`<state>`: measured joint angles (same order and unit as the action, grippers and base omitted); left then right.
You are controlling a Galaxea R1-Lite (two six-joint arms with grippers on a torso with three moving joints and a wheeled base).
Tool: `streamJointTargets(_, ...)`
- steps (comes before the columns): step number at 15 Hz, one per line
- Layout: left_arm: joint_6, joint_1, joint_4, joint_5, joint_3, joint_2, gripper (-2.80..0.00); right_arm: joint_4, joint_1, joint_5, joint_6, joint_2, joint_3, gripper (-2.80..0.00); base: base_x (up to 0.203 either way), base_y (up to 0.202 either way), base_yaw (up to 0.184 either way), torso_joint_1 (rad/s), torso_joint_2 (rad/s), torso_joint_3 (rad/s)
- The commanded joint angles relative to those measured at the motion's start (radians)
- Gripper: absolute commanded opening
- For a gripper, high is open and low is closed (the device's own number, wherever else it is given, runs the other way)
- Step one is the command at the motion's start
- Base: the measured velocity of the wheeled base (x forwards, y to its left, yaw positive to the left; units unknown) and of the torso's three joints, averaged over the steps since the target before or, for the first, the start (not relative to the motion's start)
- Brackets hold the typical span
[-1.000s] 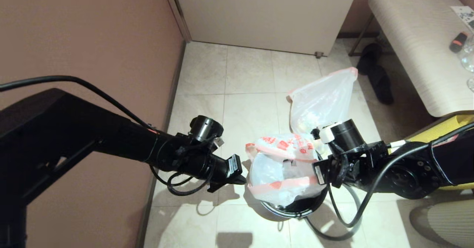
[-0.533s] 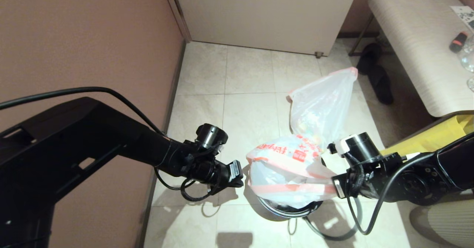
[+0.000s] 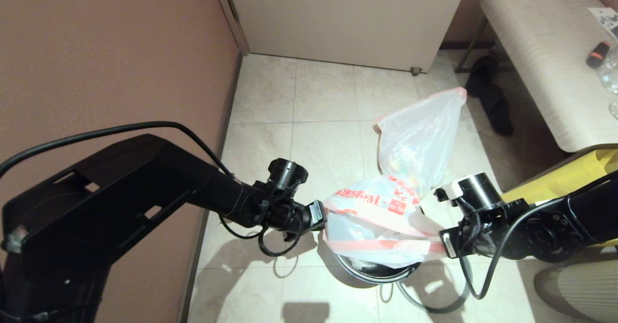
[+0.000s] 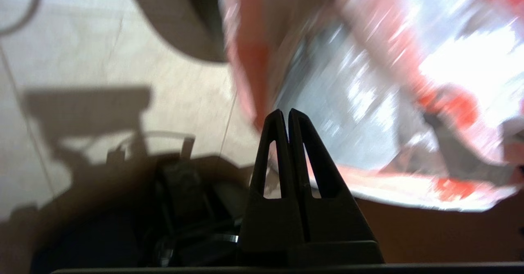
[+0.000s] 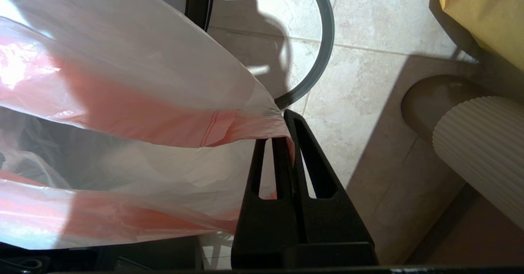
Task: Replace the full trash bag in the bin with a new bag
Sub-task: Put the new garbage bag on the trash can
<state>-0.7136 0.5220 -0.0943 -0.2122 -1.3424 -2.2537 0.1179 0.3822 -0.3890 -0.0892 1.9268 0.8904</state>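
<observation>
The new bag (image 3: 374,214), translucent white with red characters, hangs stretched over the black bin (image 3: 374,271). My right gripper (image 3: 443,246) is shut on the bag's red top edge; the right wrist view shows the plastic (image 5: 172,114) pinched between the fingers (image 5: 311,155). My left gripper (image 3: 322,217) is shut, its tips (image 4: 285,115) against the bag's left side (image 4: 368,93), with no plastic seen between them. The full trash bag (image 3: 420,134) stands on the floor behind the bin, rubbish showing through.
The grey hoop (image 3: 434,306) lies on the tiles by the bin, also seen as a ring (image 5: 323,53). A yellow bag (image 3: 574,178) and a ribbed beige cylinder (image 5: 479,143) are at the right. Bench (image 3: 540,48), dark shoes (image 3: 492,96), wall (image 3: 120,48) close at the left.
My right gripper moved right and lower, pulling the bag's mouth wide. My left gripper moved right and down from beside the bin to the bag's left side.
</observation>
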Motion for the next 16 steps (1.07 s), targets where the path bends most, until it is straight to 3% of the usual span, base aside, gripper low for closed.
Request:
streamJointTargets(1,0.017,-0.007,0.012,0.007,-0.094,-0.041,-2.80,0.002,-0.010,0.002,0.004,-0.017,-0.005,-2.80,0.000,0.000,0.000,0.000,0.00,0.000)
streamJointTargets(3,0.061,-0.017,0.048,0.085,-0.148,-0.100,-2.80,0.003,-0.033,0.012,0.025,-0.049,-0.010,-2.80,0.000,0.000,0.000,0.000,0.00,0.000)
streamJointTargets(5,0.074,-0.012,0.057,0.108,-0.157,-0.141,-2.80,0.003,-0.042,0.018,0.045,-0.061,-0.010,-2.80,0.000,0.000,0.000,0.000,0.00,0.000)
streamJointTargets(11,0.088,-0.004,0.057,0.111,-0.205,-0.191,-2.80,0.003,-0.037,0.021,0.042,-0.065,-0.015,-2.80,0.000,0.000,0.000,0.000,0.00,0.000)
streamJointTargets(16,0.088,0.019,0.059,0.112,-0.221,-0.191,-2.80,0.003,-0.039,0.022,0.036,-0.060,-0.096,-2.80,0.000,0.000,0.000,0.000,0.00,0.000)
